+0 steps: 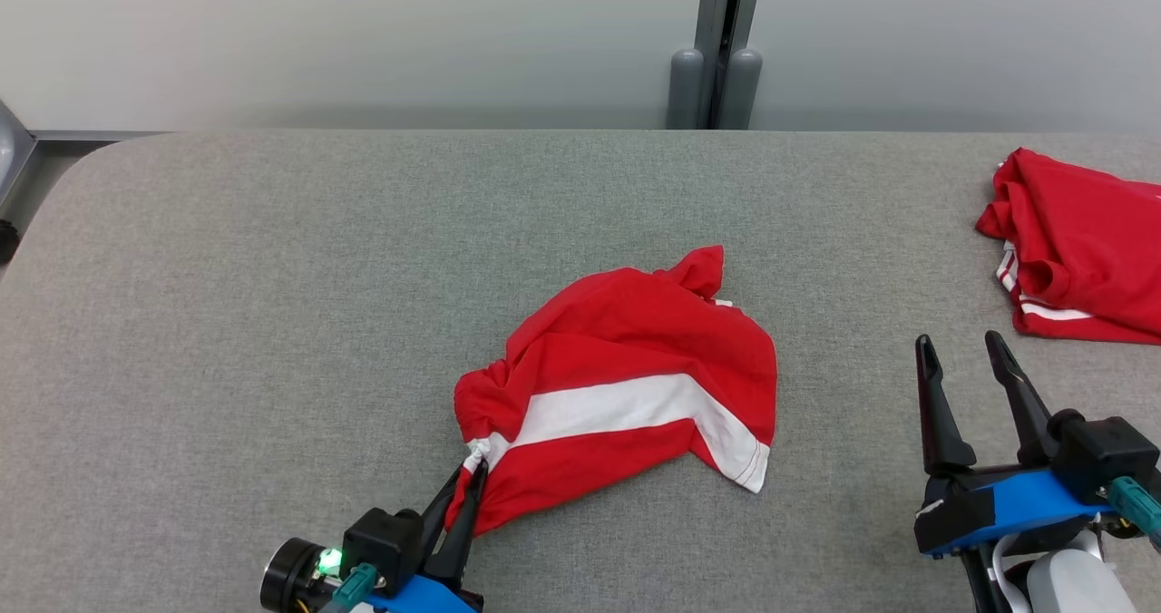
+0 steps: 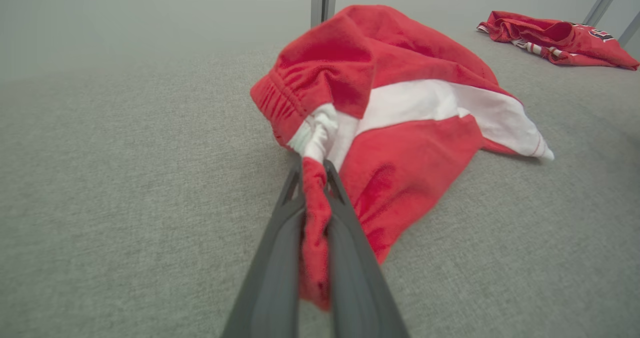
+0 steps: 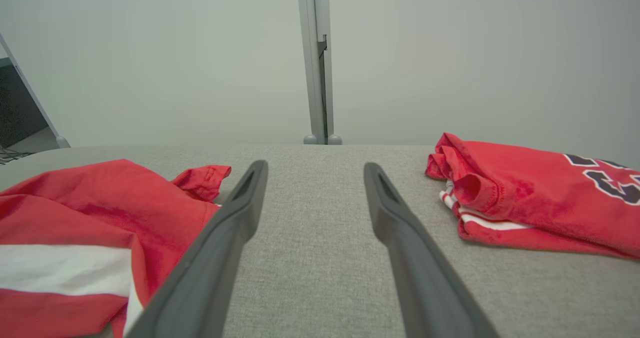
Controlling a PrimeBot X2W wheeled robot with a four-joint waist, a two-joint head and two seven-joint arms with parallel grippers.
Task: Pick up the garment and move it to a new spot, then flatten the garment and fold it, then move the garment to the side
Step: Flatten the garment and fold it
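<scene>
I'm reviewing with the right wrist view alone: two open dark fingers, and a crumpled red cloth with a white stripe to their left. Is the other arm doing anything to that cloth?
Observer: Yes. The left gripper is shut on the red garment with a white stripe, pinching its corner nearest the robot.
Operator: Is the cloth off the surface?
Observer: No. The head view shows it lying in a crumpled heap on the grey fabric table.
Operator: Which part is pinched?
Observer: The left wrist view shows a bunched fold beside the gathered elastic waistband, where the white stripe ends.
</scene>
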